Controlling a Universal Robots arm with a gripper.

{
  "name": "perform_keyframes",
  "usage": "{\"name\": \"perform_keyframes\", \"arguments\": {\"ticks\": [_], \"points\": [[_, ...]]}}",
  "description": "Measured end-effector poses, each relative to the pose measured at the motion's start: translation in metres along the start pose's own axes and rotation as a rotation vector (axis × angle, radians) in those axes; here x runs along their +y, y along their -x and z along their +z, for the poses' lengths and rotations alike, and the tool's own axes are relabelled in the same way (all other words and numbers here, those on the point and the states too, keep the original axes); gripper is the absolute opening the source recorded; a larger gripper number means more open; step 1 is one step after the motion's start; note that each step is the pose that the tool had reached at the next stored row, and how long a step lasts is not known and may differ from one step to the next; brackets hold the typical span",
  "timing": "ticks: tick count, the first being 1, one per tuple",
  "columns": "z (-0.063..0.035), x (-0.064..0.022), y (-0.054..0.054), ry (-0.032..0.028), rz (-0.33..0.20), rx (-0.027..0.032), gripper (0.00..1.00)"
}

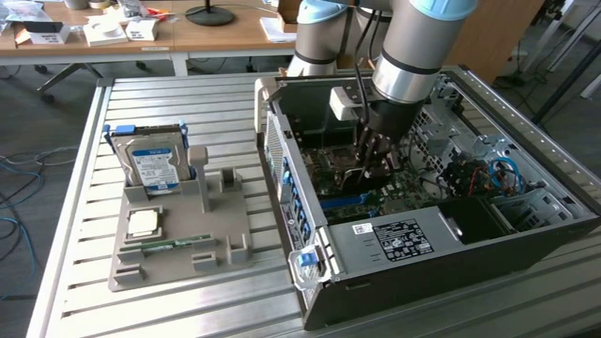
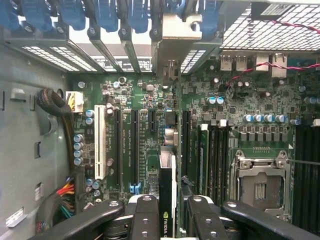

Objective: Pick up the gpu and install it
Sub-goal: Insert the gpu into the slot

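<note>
Inspecting the open computer case [image 1: 281,183], we find the gripper [image 1: 371,165] lowered inside it, above the motherboard [image 2: 150,100]. Its fingers [image 2: 145,215] are closed narrowly on the gpu [image 2: 167,175], which stands edge-on between them, a green logo visible at the grip.

The card hangs near the CPU socket [image 2: 260,185], with the memory slots [image 2: 214,160] between the two. The black expansion slots [image 2: 134,145] and the white slot [image 2: 98,142] lie farther from the socket. The card's pale bracket [image 2: 175,35] reaches the rear slot frame, among the blue retention clips [image 2: 107,15]. We cannot tell whether the connector edge has met a slot.

Risks, in our judgement:
- Misalignment: if the card's edge is offset or skewed from its slot, pressing down would load the board and the small components beside the slot instead of seating the connector.
- Bracket snag: the bracket could catch on the rear frame or a clip and tilt the card.
- Slip: the hold is on a thin edge, so resistance could pivot the card between the fingers.
- Collision: the fingers work close to the memory slots.
</note>
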State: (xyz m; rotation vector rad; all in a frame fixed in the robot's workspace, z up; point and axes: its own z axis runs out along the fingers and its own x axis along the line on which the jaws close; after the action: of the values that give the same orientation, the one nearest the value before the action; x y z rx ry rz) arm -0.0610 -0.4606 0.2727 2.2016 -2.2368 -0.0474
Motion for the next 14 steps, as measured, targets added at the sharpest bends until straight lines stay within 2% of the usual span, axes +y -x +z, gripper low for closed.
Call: {"name": "perform_keyframes", "arguments": {"ticks": [14], "points": [[0.0043, 0.0034, -0.0001, -0.0005, 0.000, 0.0000, 0.27]]}}
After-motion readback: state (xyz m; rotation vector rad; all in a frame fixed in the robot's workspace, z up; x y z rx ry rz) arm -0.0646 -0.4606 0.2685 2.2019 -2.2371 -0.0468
